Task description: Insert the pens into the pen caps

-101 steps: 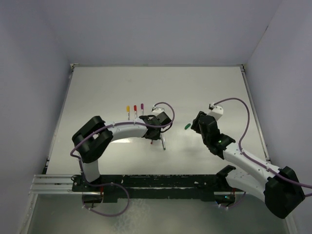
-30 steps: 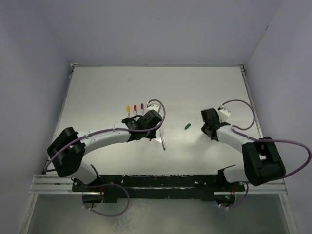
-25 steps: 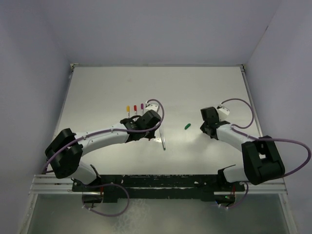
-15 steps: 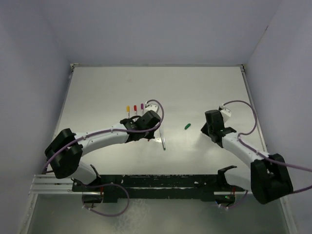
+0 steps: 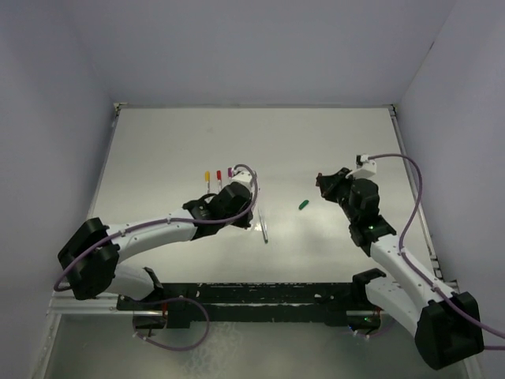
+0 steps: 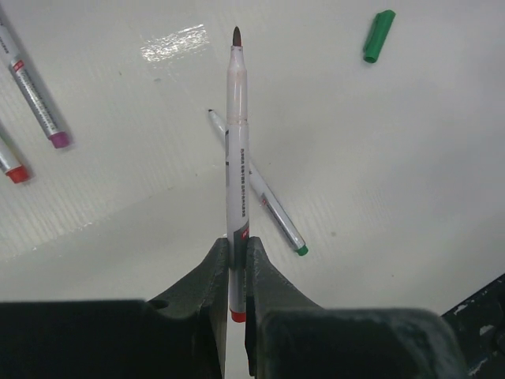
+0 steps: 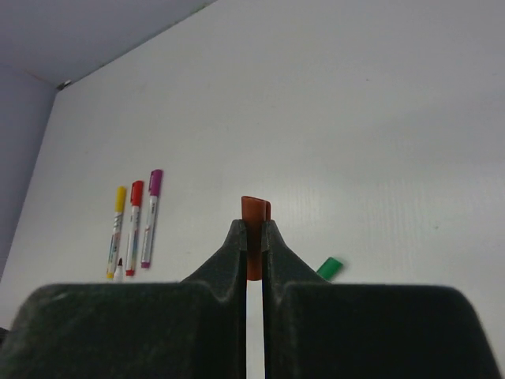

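Right wrist: the right gripper (image 7: 252, 227) is now clenched on the red cap (image 7: 255, 237), whose top pokes out above the fingertips. A second ago that arm was low at the table (image 5: 158, 150) with the jaws not fully closed. Now it's raised and turned toward the left arm, so I read the cap pick as done. I can't tell which end of the cap is open.

Left wrist: no change. The left gripper (image 6: 238, 246) is clamped on the red pen (image 6: 236, 142) near its tail, bare nib pointing away from the wrist.

What's left for this pair is the mating, and the two grippers are well apart in the top view. I expect axis alignment to be the hard part, since a pen gripped at the tail can pivot.

Around:
- The uncapped green pen (image 6: 272, 213) lies on the table right under the held pen.
- The green cap (image 6: 379, 35) lies loose between the arms, nearer the right one.
- Three capped pens (image 7: 134, 225) (yellow, red, purple) lie side by side off to the left.

Nothing blocks the airspace between the grippers. The loose green pieces only matter if I go low.
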`<state>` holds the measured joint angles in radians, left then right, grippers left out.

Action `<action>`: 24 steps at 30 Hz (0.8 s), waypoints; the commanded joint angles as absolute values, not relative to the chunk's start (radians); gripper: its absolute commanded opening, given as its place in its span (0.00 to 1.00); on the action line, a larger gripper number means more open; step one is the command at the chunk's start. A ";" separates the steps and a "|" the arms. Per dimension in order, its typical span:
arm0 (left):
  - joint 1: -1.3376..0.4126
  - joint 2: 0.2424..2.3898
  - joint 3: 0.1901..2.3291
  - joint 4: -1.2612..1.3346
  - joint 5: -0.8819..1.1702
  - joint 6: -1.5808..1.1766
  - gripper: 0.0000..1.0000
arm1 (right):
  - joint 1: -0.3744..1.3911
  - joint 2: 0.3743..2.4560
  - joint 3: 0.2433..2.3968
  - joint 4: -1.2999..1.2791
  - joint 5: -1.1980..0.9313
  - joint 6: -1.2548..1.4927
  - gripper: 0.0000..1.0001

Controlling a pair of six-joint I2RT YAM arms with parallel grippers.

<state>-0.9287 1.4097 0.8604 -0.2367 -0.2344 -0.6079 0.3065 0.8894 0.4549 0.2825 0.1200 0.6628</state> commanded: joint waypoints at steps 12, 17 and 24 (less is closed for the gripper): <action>-0.928 1.229 0.650 0.309 0.001 -0.599 0.00 | 0.305 1.063 0.383 1.089 -0.375 0.711 0.00; -0.927 1.197 0.555 0.502 0.032 -0.637 0.00 | 0.315 1.104 0.386 1.218 -0.381 0.784 0.00; -0.927 1.196 0.469 0.749 0.073 -0.652 0.00 | 0.363 1.138 0.388 1.336 -0.367 0.835 0.00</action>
<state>-0.9287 1.2179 0.5011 0.4946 0.0246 -0.6327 0.3336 1.1301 0.3752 1.1709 -0.3439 0.7918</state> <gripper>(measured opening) 0.123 0.030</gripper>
